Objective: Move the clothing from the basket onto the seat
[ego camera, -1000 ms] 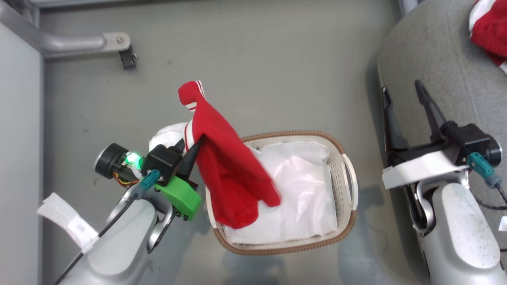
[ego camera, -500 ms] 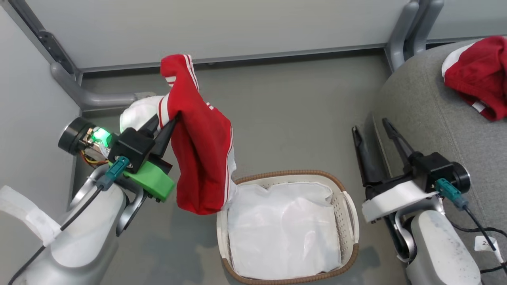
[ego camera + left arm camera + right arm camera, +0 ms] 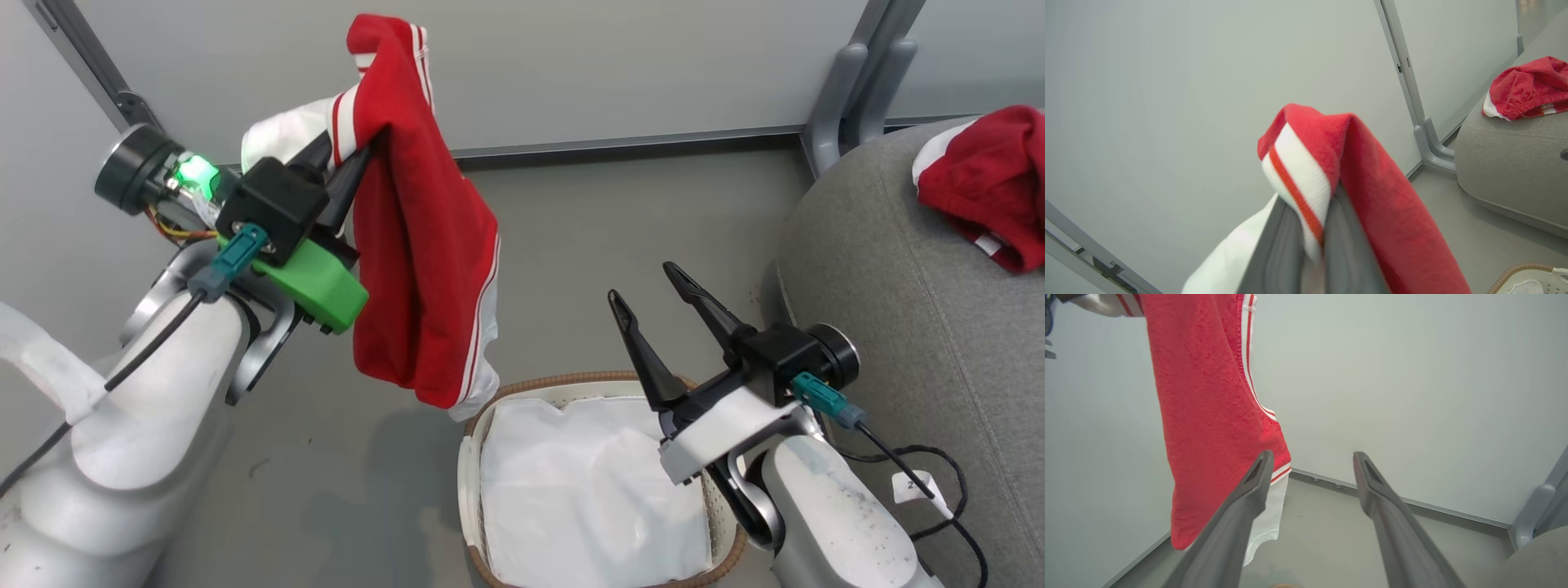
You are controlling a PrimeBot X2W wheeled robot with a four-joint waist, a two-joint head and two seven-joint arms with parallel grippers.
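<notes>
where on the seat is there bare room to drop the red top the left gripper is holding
The seat is bare from its rounded near edge up to the red garment lying at its far end. It is crowded only around that garment. The red top hangs from the shut left gripper.

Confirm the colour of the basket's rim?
Brown woven rim on the cream basket; shows best in the head view.

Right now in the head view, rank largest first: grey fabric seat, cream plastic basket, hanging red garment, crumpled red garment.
Grey fabric seat
Hanging red garment and cream plastic basket: alike; garment nearer, basket cropped
Crumpled red garment
</notes>
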